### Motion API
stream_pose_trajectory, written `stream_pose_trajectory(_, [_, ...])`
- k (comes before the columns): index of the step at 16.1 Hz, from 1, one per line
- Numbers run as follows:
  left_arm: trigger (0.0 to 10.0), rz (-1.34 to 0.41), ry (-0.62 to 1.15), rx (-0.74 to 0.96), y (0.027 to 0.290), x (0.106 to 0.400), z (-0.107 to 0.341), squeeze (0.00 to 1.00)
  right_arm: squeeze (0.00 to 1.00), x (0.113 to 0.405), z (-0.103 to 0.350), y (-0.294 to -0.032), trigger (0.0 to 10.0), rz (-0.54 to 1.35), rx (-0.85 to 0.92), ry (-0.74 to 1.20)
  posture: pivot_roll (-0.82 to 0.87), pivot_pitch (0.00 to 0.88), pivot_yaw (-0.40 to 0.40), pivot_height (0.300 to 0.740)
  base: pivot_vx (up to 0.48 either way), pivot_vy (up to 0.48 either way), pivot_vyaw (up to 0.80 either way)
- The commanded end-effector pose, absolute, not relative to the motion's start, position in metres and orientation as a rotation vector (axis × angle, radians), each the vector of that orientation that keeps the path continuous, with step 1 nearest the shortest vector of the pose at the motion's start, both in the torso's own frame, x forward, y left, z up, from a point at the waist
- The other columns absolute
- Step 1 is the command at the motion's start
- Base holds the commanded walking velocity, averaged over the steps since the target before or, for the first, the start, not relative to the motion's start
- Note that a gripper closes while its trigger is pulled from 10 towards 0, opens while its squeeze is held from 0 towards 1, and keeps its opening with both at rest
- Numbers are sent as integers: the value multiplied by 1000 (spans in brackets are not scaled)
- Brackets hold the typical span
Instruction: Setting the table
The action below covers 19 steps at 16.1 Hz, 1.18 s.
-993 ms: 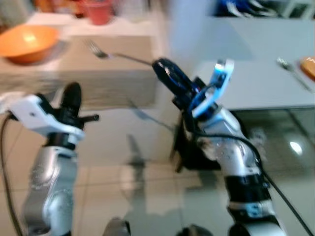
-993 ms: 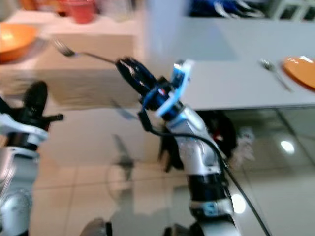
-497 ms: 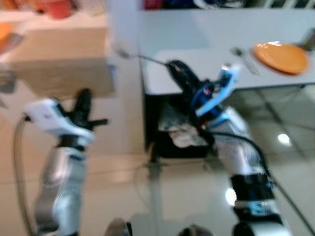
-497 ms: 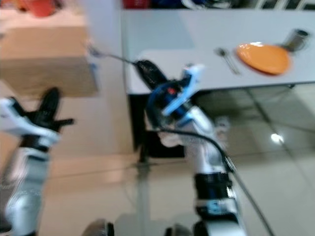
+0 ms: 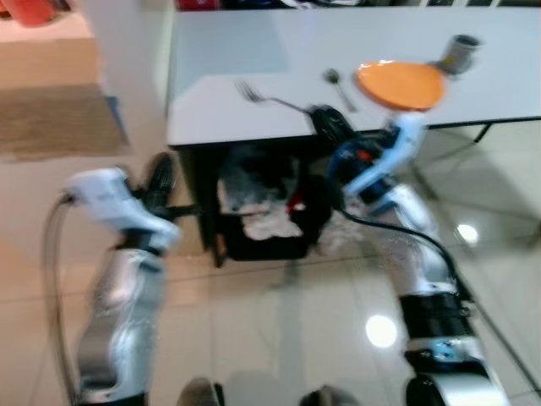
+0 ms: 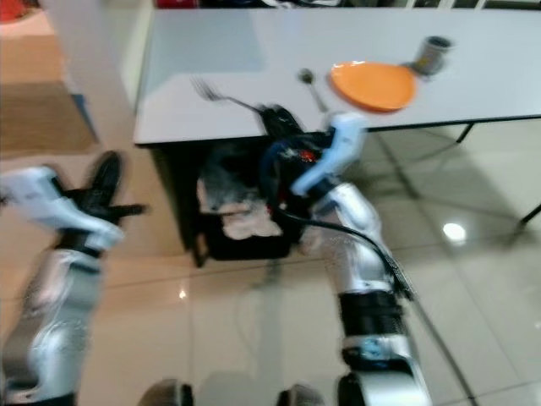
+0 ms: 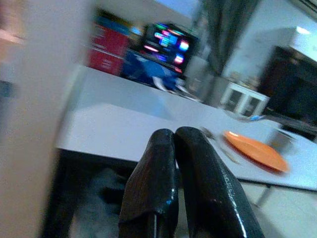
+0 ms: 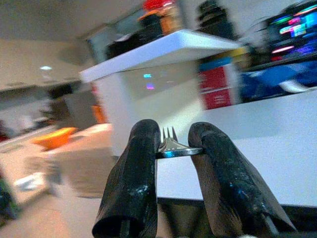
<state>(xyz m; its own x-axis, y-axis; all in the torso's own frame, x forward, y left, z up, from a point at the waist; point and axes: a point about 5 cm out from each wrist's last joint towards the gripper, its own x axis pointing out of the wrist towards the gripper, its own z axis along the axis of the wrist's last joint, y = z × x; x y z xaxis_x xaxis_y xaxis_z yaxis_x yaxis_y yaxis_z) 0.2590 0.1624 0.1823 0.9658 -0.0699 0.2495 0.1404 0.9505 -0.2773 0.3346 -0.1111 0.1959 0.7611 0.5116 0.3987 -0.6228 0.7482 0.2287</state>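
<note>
Before the white table (image 5: 254, 51), the right gripper (image 5: 325, 123) grips a fork (image 5: 266, 97), tines beyond its tips; an orange plate (image 5: 400, 84), spoon (image 5: 337, 85) and cup (image 5: 461, 52) lie further on; left wrist view: left gripper (image 7: 174, 144) clenched, empty; right wrist view: fork handle pinched between the fingers (image 8: 133, 163).

I am in a home's dining area: beyond my pincer a long white table (image 5: 254, 59) carries a round orange plate (image 5: 400, 84), over glossy pale floor tiles (image 5: 338, 321).
</note>
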Motion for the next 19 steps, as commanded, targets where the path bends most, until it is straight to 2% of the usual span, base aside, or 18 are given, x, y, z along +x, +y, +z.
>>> stream_pose_trajectory(1, [10000,-59,-215,-253,170,260,179,0,0,335,199,-101,10000,638,338,-338,-15,105,4,740,0,0,0])
stream_pose_trajectory(4, [10000,-33,-214,-230,174,260,177,0,0,339,198,-98,10000,603,298,-308,-15,107,6,740,0,0,0])
stream_pose_trajectory(6, [10000,-71,-247,-241,170,259,182,0,0,341,201,-96,10000,603,291,-316,-20,108,8,740,347,0,-800])
stream_pose_trajectory(11, [10000,-97,-276,-254,163,260,190,0,0,341,206,-87,10000,626,277,-331,-20,107,5,740,380,0,0])
stream_pose_trajectory(13, [10000,-101,-278,-258,162,260,190,0,0,340,206,-87,10000,637,261,-348,-20,109,3,740,399,0,756])
stream_pose_trajectory(19, [10000,-112,-288,-262,159,260,192,0,0,341,213,-84,10000,638,275,-368,-22,109,-1,740,412,0,0])
